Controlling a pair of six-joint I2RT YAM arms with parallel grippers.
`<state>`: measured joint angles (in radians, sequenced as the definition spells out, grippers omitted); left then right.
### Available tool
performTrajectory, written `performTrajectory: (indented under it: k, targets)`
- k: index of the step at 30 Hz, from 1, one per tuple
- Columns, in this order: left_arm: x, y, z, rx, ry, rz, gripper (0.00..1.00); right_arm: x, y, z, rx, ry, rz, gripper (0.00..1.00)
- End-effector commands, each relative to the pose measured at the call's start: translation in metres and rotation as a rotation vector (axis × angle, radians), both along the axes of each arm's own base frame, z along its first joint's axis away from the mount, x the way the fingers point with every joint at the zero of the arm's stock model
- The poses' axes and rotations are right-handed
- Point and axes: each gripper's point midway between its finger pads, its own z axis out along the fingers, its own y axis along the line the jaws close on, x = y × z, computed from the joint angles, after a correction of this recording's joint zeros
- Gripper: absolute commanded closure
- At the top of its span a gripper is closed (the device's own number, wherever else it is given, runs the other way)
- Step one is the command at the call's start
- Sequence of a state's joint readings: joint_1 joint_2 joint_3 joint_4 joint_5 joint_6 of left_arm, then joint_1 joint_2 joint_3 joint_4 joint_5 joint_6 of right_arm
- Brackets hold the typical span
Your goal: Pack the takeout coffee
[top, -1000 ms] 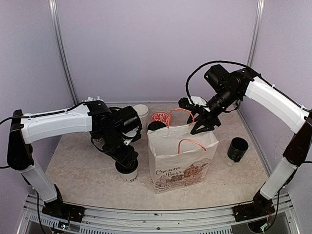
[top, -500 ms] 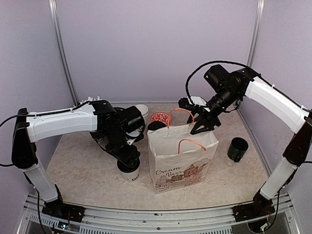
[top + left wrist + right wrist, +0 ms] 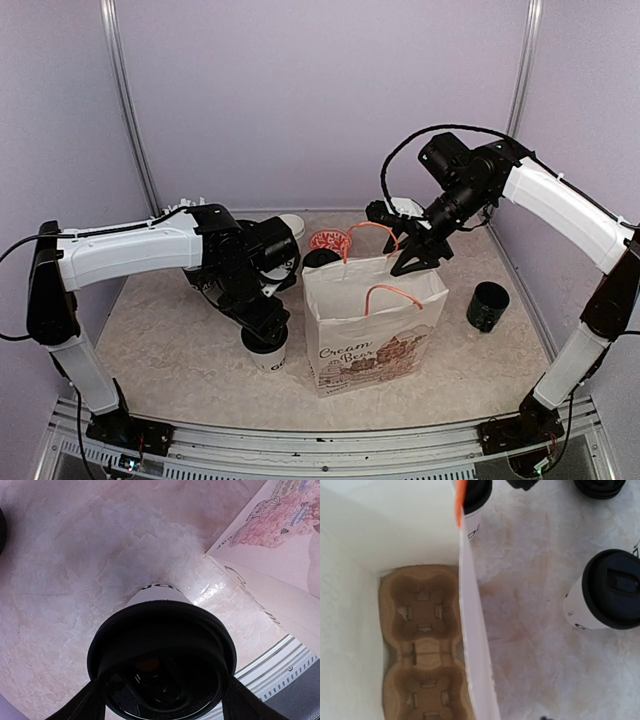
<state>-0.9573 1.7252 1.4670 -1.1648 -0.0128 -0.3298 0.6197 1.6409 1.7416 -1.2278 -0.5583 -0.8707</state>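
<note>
The step in hand is picking up the first cup (image 3: 268, 356). It stands upright on the table at lower centre-left of the top view, just beside the left face of the paper bag (image 3: 375, 325). The left gripper (image 3: 262, 334) is down over it. In the left wrist view its fingers (image 3: 82, 706) flank the black lid (image 3: 160, 645) from the 2 bottom corners of the frame, and I cannot tell whether they clamp it or stand released.

The right gripper (image 3: 415, 258), above centre-right of the top view, appears to straddle the bag's rear rim, holding the mouth open. Its wrist view shows a cardboard carrier (image 3: 422, 650) on the bag floor at lower left, with both of its 2 wells empty. A second cup (image 3: 607, 590), lidded, stands on the table at the right edge of that frame.

To do this well, the grip should likely sit on the paper wall below the lid, since a squeeze on the lid alone could pop it off. Close gently, because paper crushes. Lift straight up until the base clears the bag's top edge and carry the cup level over the mouth. Avoid the orange handle (image 3: 461, 500) and lower the cup into 1 well. The right arm should hold the bag steady throughout.
</note>
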Motion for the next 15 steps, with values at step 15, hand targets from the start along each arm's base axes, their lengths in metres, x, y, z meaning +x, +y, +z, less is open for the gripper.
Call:
performTrajectory:
  k: [15]
  targets:
    - [-0.0025,-0.0121,-0.0028,0.040,-0.004,-0.028,0.23,-0.0056,0.0020,0.0022,0.014,0.009,0.005,0.50]
